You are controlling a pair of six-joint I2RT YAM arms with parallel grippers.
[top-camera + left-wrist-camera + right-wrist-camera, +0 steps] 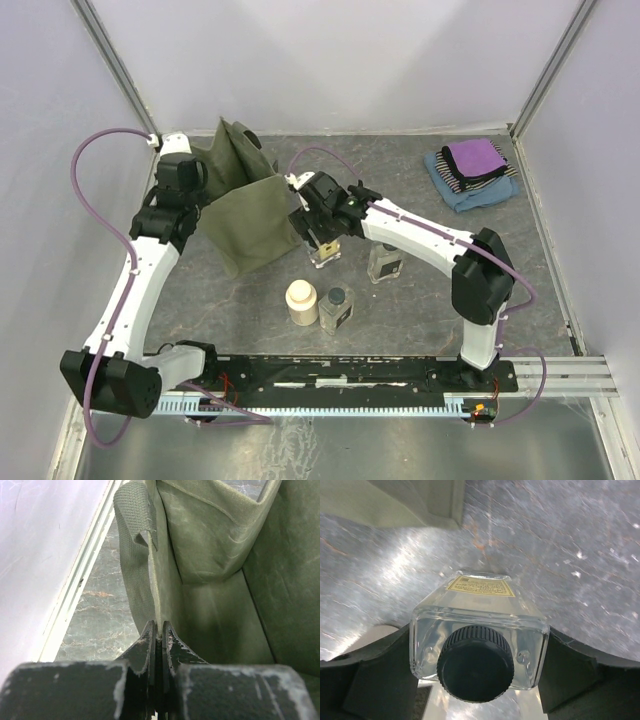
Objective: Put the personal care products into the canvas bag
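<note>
Left gripper [159, 630] is pressed together on the rim of the canvas bag [245, 215], far left. Cream jar [301, 301] stands nearer. Right gripper [325, 238] pinches the first bottle [480, 605] just right of the bag. Second bottle [336, 307] touches the jar; third bottle [384, 262] stands rightmost.

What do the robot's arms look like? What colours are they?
The left arm and the right arm look alike. Both have smooth white tube sections linked by chunky black joints. A thin purple cable loops along each one. Each arm ends in a black two-finger gripper. Up close, the left gripper is dark, with scuffed finger edges worn pale.
</note>
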